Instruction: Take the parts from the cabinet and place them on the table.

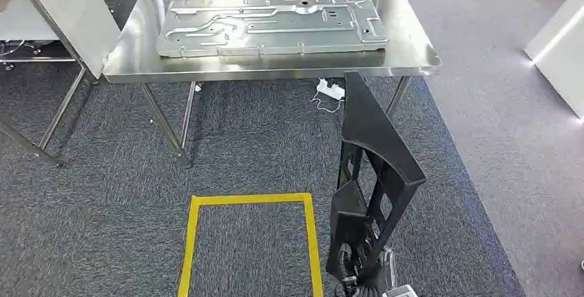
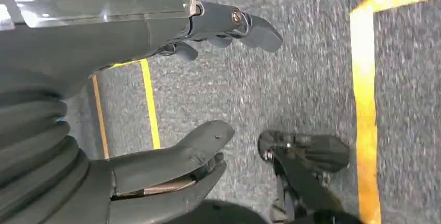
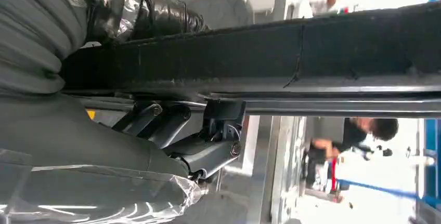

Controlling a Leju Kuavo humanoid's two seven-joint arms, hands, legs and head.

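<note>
A long black plastic part (image 1: 375, 173) stands nearly upright at the lower right of the head view, its top end reaching up to the table's front edge. My right hand (image 1: 359, 266) grips its lower end. In the right wrist view the fingers (image 3: 174, 130) curl around the same black part (image 3: 291, 52). A steel table (image 1: 275, 68) stands ahead with a large stamped metal plate (image 1: 272, 27) lying flat on it. My left hand (image 2: 119, 42) hangs over the grey carpet, thumb and fingers apart, holding nothing.
A yellow tape rectangle (image 1: 251, 200) marks the carpet in front of the table. Another metal-framed stand (image 1: 62, 7) is at the left, a white unit (image 1: 561, 42) at the right. A power strip (image 1: 330, 90) lies under the table. A person (image 3: 359, 133) stands in the background.
</note>
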